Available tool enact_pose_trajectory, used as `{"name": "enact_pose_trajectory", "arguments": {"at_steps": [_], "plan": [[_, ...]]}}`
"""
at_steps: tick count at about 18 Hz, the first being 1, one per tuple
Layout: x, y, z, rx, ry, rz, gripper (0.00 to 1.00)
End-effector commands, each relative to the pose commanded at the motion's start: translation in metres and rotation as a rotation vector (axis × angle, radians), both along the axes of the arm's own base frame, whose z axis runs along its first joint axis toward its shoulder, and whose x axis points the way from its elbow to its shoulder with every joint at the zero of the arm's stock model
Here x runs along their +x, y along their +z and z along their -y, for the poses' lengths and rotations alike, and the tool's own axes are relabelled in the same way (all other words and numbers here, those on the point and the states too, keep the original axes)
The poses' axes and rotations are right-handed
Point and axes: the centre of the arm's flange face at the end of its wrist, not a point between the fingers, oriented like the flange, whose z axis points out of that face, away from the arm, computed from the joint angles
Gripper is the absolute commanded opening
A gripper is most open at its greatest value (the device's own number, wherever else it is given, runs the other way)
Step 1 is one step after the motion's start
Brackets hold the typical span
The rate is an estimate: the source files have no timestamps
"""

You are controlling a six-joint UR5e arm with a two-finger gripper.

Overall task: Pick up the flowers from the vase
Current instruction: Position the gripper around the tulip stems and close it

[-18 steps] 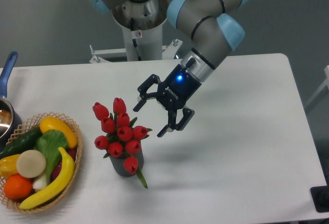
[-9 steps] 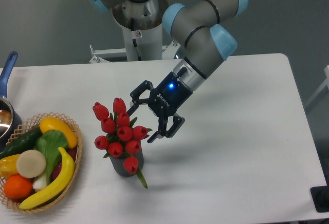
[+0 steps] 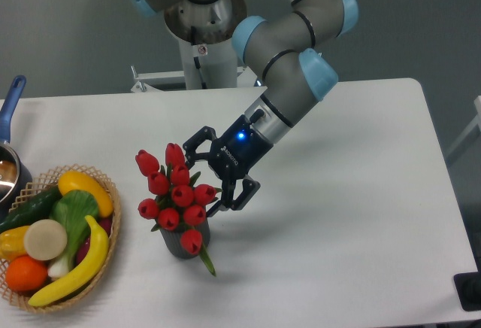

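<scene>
Flowers (image 3: 174,192) in vase (image 3: 180,244), white table (image 3: 353,215), grey wall, claw (image 3: 213,171) spread wide, empty.

vase (image 3: 177,244): mostly hidden behind the flowers (image 3: 174,192)
pot (image 3: 9,164): cut off by the left edge
basket (image 3: 107,192): clipped at the near-left corner

The robot arm reaches down from the back edge of the tabletop toward its middle. The wrist tips down and to the left. The gripper (image 3: 213,171) is wide apart, two black fingers (image 3: 197,140) spread, with a small blue light shining on it.
</scene>
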Motion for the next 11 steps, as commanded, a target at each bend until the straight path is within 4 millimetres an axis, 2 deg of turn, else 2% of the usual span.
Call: {"name": "enact_pose_trajectory", "arguments": {"at_steps": [2, 11], "plan": [[-0.001, -0.007, -0.002, -0.003, -0.005, 0.008, 1.00], [0.009, -0.011, -0.017, 0.007, -0.045, -0.004, 1.00]]}}
